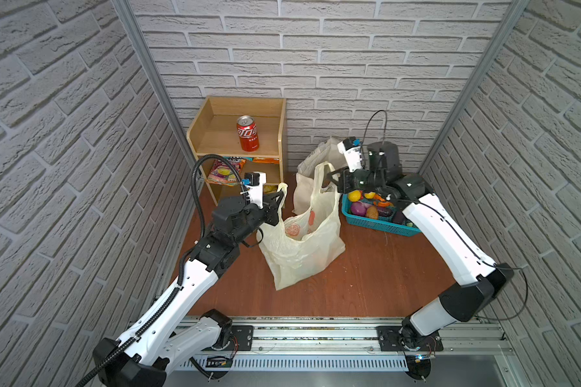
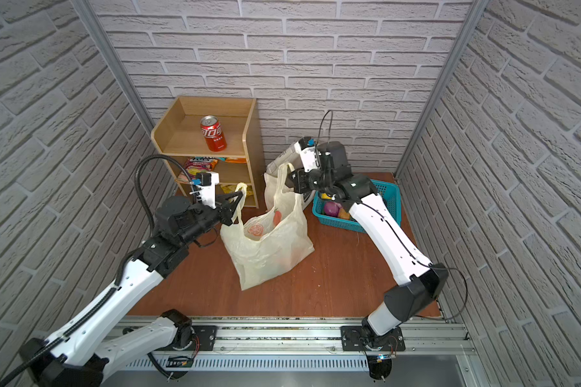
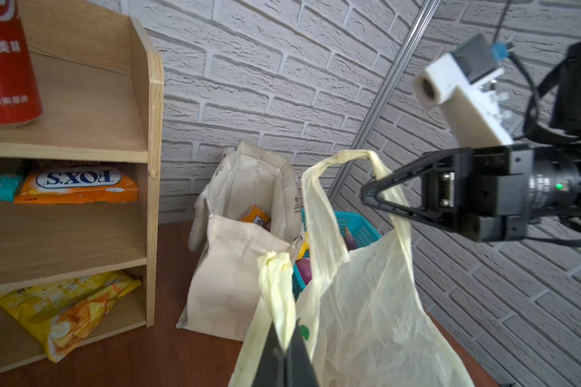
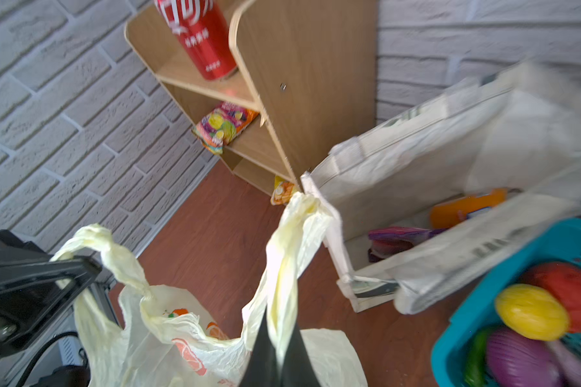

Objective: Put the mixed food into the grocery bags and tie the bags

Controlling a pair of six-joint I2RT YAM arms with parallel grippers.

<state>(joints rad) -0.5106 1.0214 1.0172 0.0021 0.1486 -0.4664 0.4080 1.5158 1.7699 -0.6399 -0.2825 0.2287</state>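
Plastic bag (image 1: 302,254) upright mid-tabletop, pale yellow, mouth stretched wide between the two arms. Left gripper (image 1: 280,197) at the bag's 10 o'clock in both top views — jaws pinched together on the left handle loop (image 3: 275,278). Right gripper (image 1: 327,177) at 1 o'clock, jaws clamped on the right handle loop (image 4: 292,234). Orange shapes visible through the film; print or contents, cannot tell. Canvas tote (image 1: 304,197) just behind the bag at 12 o'clock, open-topped, orange soda can (image 4: 467,206) and purple snack packet (image 4: 396,234) lying inside. Turquoise basket (image 1: 379,227) of toy produce at 2 o'clock — wooden shelf (image 1: 235,110) at 11, red cola can (image 1: 248,133) upright on its top tier.
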